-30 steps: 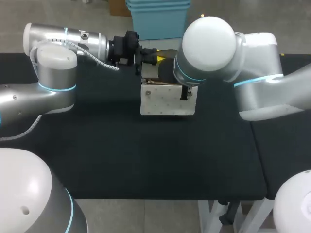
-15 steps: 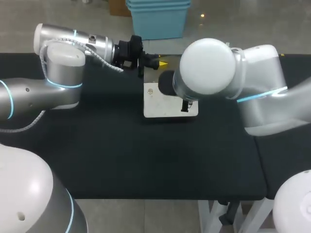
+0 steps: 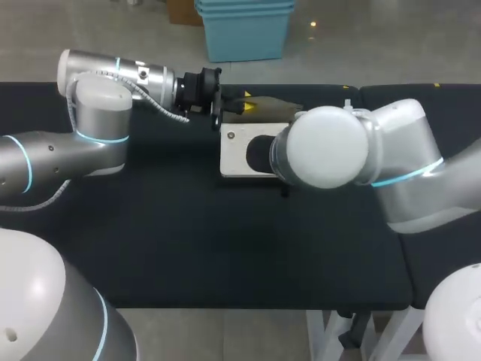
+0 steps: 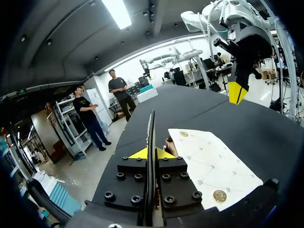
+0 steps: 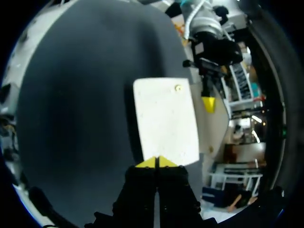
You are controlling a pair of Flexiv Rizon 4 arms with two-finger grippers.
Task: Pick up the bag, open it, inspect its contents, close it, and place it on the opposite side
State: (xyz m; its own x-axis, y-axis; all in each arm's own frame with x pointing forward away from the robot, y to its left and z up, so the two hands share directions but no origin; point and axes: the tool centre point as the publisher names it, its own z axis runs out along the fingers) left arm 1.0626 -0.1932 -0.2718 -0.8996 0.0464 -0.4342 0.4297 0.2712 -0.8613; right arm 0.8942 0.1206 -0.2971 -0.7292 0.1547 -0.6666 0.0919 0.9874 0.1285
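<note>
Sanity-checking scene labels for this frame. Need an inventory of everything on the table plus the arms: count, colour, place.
bag: one, white, held up by the left tool at the far middle of the table, partly hidden by the right arm in the head view.
snap studs: two seen, brass-coloured, on the bag's upper face.
table: one, black, under everything.
left arm: one, silver and white, coming in along the far edge.
left tool: one, black with yellow tips, shut on one edge of the bag.
right arm: one, white and silver, reaching over the bag.
right tool: one, black with yellow tips, shut, raised above the table at the bag's other end.
</note>
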